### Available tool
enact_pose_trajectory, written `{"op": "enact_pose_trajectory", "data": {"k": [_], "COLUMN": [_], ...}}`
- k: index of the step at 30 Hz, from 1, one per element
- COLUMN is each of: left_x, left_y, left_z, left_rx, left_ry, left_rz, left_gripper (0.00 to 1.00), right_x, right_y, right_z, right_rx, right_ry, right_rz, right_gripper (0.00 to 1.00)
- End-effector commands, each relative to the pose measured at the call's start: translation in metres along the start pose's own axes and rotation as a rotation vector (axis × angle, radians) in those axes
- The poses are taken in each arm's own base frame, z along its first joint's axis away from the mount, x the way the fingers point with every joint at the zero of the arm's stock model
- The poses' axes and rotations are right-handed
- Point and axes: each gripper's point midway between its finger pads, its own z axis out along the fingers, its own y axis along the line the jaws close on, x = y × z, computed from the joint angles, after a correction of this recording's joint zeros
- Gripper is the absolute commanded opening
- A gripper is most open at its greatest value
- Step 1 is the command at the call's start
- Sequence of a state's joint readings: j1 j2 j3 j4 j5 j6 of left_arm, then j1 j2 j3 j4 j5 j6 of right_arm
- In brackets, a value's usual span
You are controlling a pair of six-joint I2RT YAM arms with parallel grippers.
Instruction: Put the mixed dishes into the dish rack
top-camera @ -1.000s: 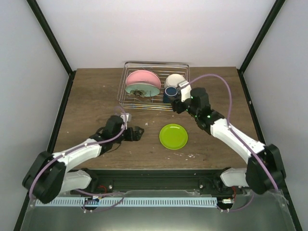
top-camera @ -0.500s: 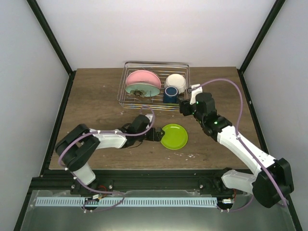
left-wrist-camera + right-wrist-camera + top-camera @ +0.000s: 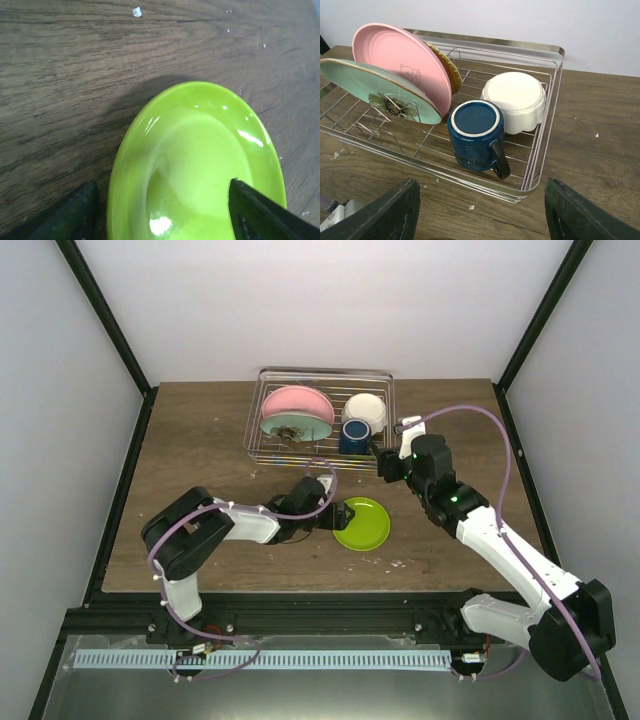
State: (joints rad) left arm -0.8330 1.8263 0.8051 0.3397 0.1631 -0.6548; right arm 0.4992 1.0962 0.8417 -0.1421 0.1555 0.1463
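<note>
Yellow-lime plate (image 3: 366,526) lies flat, its rim inside the outstretched left end effector (image 3: 340,514), jaws open.

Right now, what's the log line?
left gripper open astride lime plate rim | right gripper open, empty | rack: mug, bowl, pink plate

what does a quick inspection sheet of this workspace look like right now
surface: brown wooden table
job's things: rack at the back holds the pink plate and green plate leaning on edge, plus the mug and bowl upside down; lime plate lies flat on the table, outside the rack
clutter: a few small white specks
grippers: left gripper open at the lime plate's left rim, one finger over the plate, one off it; right gripper open and empty, facing the rack's right end
cables: purple cables loop along both arms, clear of the dishes
surroundings: white walls, black frame
</note>
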Motion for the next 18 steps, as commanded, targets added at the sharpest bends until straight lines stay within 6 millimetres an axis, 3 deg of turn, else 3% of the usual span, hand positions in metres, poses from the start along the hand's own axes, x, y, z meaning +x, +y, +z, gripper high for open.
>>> {"op": "enact_pose_trajectory", "data": {"k": [1, 14, 18], "left_x": [0.027, 0.021, 0.012], "left_y": [0.01, 0.003, 0.004], "left_z": [0.007, -0.009, -0.026], "left_rx": [-0.017, -0.012, -0.022], "left_ry": [0.089, 0.079, 0.045], "left_rz": [-0.016, 0.008, 0.023], "left_gripper": [0.67, 0.01, 0.0], "right_x": [0.0, 0.016, 0.026], "right_y": [-0.002, 0.003, 0.014], "right_z": [-0.001, 0.009, 0.011], "right_rx": [0.015, -0.01, -0.07], "right_ry": [0.001, 0.062, 0.116], "right_rz": [-0.016, -0.015, 0.025], "right_gripper": [0.69, 0.72, 0.74]}}
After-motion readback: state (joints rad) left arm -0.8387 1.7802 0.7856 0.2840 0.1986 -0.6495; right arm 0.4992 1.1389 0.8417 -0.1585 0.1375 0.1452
